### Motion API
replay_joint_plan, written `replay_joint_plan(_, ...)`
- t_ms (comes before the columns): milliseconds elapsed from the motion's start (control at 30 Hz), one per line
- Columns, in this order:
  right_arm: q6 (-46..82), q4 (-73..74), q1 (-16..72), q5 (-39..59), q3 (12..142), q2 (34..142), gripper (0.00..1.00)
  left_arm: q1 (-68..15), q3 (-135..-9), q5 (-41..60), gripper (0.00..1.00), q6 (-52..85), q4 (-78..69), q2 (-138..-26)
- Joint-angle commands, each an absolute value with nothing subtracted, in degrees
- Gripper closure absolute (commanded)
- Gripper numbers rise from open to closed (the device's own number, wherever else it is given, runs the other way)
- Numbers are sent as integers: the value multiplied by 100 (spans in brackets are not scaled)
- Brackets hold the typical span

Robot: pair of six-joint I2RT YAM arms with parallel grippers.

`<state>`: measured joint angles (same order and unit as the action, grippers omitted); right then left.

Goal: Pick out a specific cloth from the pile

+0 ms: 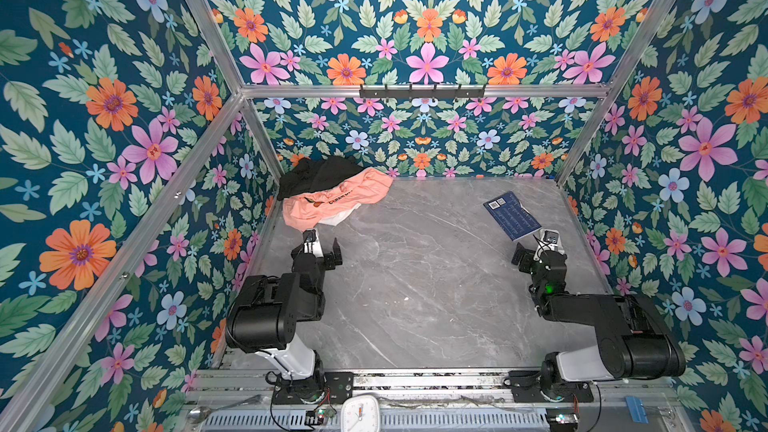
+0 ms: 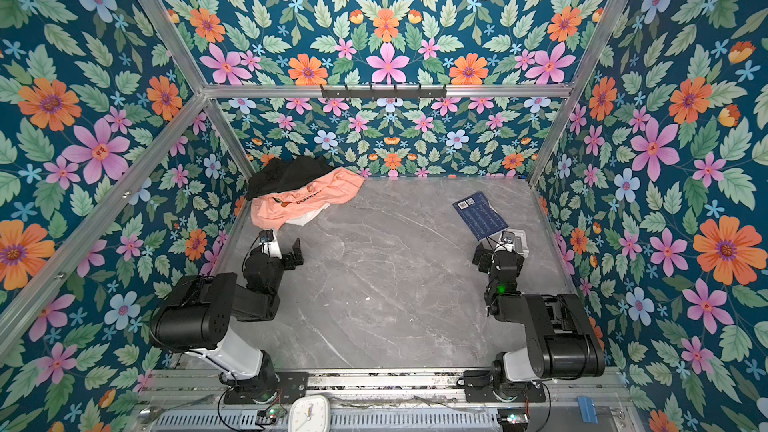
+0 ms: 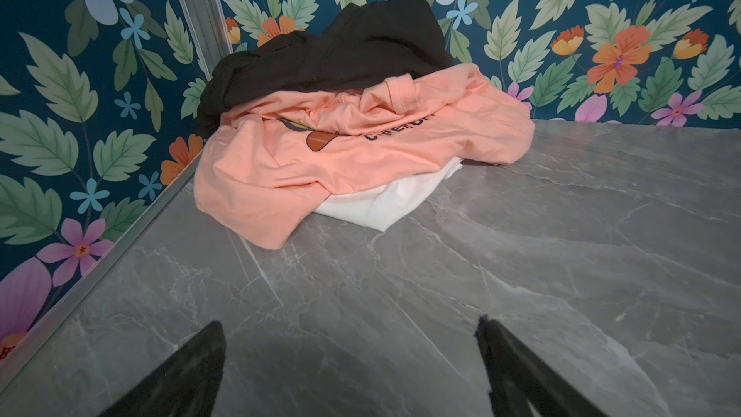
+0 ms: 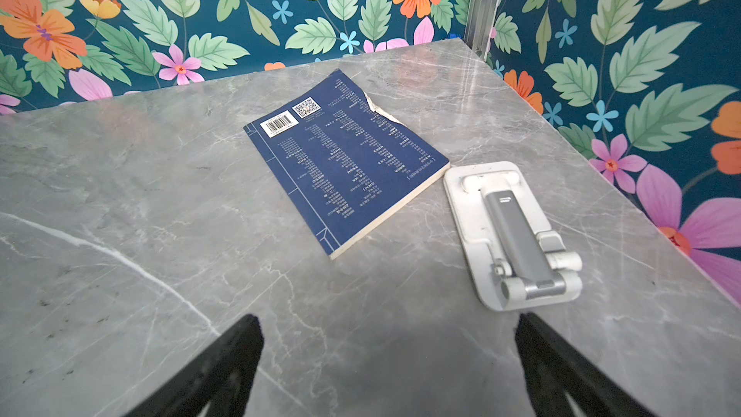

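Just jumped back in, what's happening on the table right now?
Nothing is held yet. Both grippers hover low over the marble table, jaws wide open and empty. The left gripper faces the pile in the far left corner: black garment at the back, peach-pink T-shirt draped over the white cloth, only a corner of which pokes out. The right gripper faces a blue book and a folded white phone stand, well apart from the pile.

Counted: one pile [image 1: 328, 197] of three garments, namely one black garment [image 3: 333, 58], one peach shirt [image 3: 401, 154] and one white cloth [image 3: 385, 202]; one book [image 4: 345, 166]; one stand [image 4: 509, 234]; one clock [image 1: 360, 413]; one hook rail [image 1: 422, 93]; two grippers, one left gripper [image 3: 349, 320] and one right gripper [image 4: 387, 315].
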<state>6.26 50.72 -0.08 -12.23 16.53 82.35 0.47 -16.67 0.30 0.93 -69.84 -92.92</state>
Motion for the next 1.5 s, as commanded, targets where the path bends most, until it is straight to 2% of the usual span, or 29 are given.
replay_joint_plan(0, 633, 5214, 0, -1291, 1677, 8239, 1, 53, -1659, 44, 0, 9, -7154, -9266)
replay_joint_plan(367, 618, 5236, 0, -1282, 1664, 8228, 1, 53, -1582, -43, 0, 22, -7261, -9242)
replay_joint_plan(500, 473, 5070, 30, -1059, 1687, 8014, 1, 44, -1415, -924, 0, 345, -7246, -8832)
replay_joint_plan(667, 506, 3556, 138, -1104, 2046, 7142, 1, 0, -1687, -1297, 0, 514, -5886, -7933)
replay_joint_plan(833, 1200, 2183, 201, -1524, 2518, 6731, 1, -9, -2518, -1608, 0, 1211, -3974, -7472)
replay_joint_plan(1000, 1579, 1455, 411, -1360, 2937, 6510, 1, -9, -3182, -1231, 0, 2036, -2994, -7564)
replay_joint_plan(1133, 2341, 1280, 491, -513, 3122, 6442, 1, -11, -3422, -751, 0, 2925, -2848, -7749)
replay_joint_plan(1267, 2613, 917, 802, 213, 3656, 6938, 1, -13, -3844, -64, 0, 3542, -2517, -8159)
replay_joint_plan(1467, 2539, 1109, 1629, 475, 4202, 7707, 1, -9, -4389, 507, 6, 3945, -2089, -8748)
